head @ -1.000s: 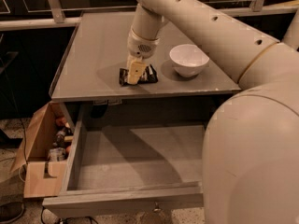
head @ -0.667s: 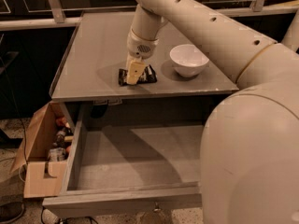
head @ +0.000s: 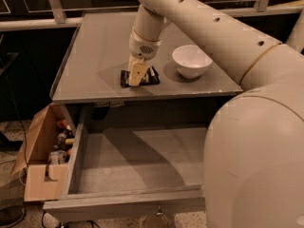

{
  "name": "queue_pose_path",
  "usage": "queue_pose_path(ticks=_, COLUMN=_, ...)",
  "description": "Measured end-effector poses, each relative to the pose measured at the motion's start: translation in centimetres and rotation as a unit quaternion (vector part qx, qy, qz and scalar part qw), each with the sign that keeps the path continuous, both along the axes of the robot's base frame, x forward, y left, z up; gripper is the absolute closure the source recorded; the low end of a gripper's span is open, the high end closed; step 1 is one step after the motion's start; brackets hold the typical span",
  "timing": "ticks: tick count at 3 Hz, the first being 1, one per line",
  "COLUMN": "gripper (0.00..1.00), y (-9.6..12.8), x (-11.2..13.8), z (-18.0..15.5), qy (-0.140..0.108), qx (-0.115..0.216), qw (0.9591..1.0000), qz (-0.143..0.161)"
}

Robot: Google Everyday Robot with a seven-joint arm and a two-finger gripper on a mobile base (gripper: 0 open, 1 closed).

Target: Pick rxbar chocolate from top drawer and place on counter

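Note:
The rxbar chocolate (head: 151, 77), a flat black wrapper, lies on the counter (head: 95, 56) near its front edge, left of the white bowl (head: 191, 61). My gripper (head: 137, 74) points down onto the bar, its tan finger lying across the wrapper's middle and touching it. The top drawer (head: 137, 160) is pulled out below the counter, and its grey floor shows nothing on it. My arm reaches in from the upper right.
A tan cardboard box (head: 40, 151) with small bottles and packets stands on the floor left of the drawer. My robot's large cream body (head: 256, 160) fills the right foreground and hides the drawer's right side. A railing runs behind the counter.

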State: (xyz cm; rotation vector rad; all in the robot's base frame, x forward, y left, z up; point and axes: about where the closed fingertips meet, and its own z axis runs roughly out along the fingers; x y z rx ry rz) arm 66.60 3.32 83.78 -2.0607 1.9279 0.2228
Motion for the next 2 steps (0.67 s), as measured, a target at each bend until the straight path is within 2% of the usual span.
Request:
queue_pose_path(ticks=1, gripper=0.06, y=0.0, x=0.0, z=0.0, qy=0.0, qx=0.0, qw=1.0, qz=0.0)
queue_pose_path(ticks=2, gripper=0.0, y=0.0, x=0.0, z=0.0, qy=0.0, qx=0.0, qw=1.0, qz=0.0)
